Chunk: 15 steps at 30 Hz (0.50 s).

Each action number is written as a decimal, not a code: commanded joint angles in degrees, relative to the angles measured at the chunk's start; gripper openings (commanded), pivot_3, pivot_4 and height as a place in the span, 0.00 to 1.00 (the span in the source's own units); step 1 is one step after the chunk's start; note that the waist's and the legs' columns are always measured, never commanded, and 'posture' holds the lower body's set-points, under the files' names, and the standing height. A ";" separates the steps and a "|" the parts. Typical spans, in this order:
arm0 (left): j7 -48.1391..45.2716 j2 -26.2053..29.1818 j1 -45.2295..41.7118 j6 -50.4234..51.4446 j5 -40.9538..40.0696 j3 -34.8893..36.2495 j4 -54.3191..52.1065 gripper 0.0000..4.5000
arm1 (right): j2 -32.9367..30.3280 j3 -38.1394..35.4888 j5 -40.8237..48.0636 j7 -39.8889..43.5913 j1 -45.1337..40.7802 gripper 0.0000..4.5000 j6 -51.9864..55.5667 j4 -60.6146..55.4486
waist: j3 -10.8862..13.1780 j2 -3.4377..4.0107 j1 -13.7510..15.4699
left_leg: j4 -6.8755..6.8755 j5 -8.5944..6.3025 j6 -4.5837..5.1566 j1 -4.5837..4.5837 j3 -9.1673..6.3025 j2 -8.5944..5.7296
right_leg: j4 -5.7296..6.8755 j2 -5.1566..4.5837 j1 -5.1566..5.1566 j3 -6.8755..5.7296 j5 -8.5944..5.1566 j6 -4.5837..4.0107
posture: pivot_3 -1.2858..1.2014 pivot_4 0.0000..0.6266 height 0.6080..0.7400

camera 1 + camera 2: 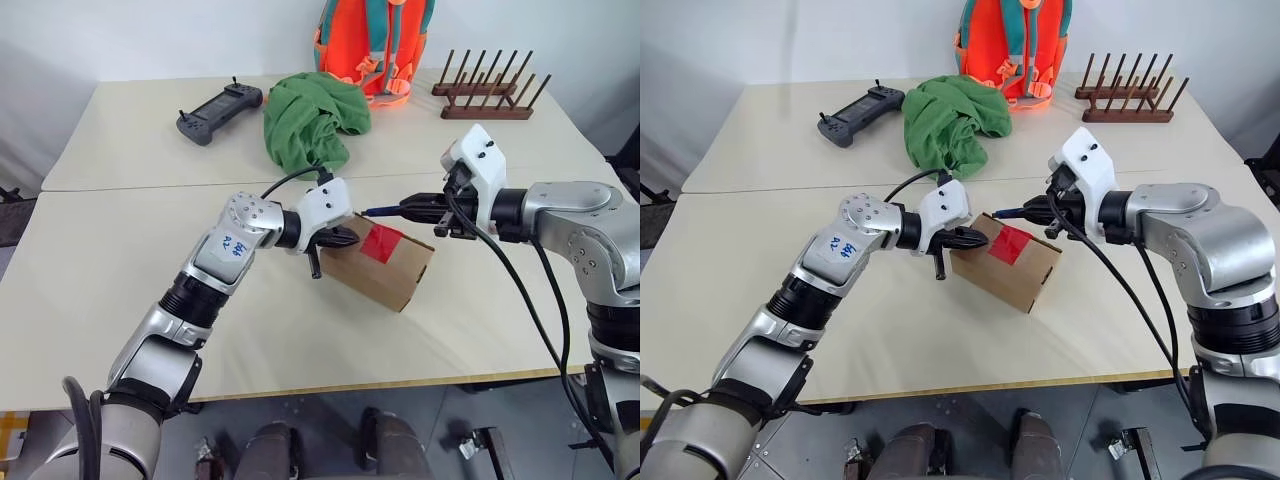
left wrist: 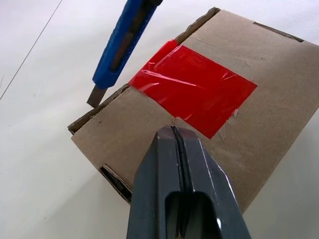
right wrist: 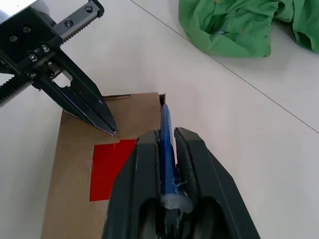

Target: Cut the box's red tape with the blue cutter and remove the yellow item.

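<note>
A small brown cardboard box (image 1: 385,272) lies mid-table with its flaps down, and a red tape (image 2: 194,89) patch lies across the lid seam. My left gripper (image 2: 173,130) is shut and empty, with its tips at the box top right beside the tape's edge. From the right, my right gripper (image 3: 167,133) is shut on the blue cutter (image 3: 166,124). The cutter (image 2: 119,45) has its short blade out, and the blade tip sits at the box's far top edge just off the tape. The yellow item is partly in view.
A green cloth (image 1: 315,120) lies bunched behind the box. A dark grey controller (image 1: 220,110) sits at the back left. An orange bag (image 1: 375,45) and a wooden rack (image 1: 490,95) stand at the back right.
</note>
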 commanded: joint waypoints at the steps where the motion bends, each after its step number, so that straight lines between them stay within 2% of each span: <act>1: -0.16 -0.24 -0.30 0.23 1.09 0.16 0.72 0.00 | -1.04 0.15 -0.91 0.17 0.39 0.04 -1.20 -0.81 | 0.00 0.00 -0.02 | 0.00 0.00 0.00 0.00 0.00 0.00 | 0.00 0.00 0.00 0.00 0.00 0.00 | 0.52 0.24 1.00; 15: 0.01 -0.63 -0.36 -0.10 1.36 0.28 1.60 0.00 | -6.18 2.37 -2.29 3.52 0.69 0.04 -2.10 -1.39 | 0.00 -0.01 0.60 | 0.10 0.00 0.00 0.00 -0.02 0.00 | 0.00 0.00 0.05 0.00 0.00 0.00 | 0.52 0.24 1.00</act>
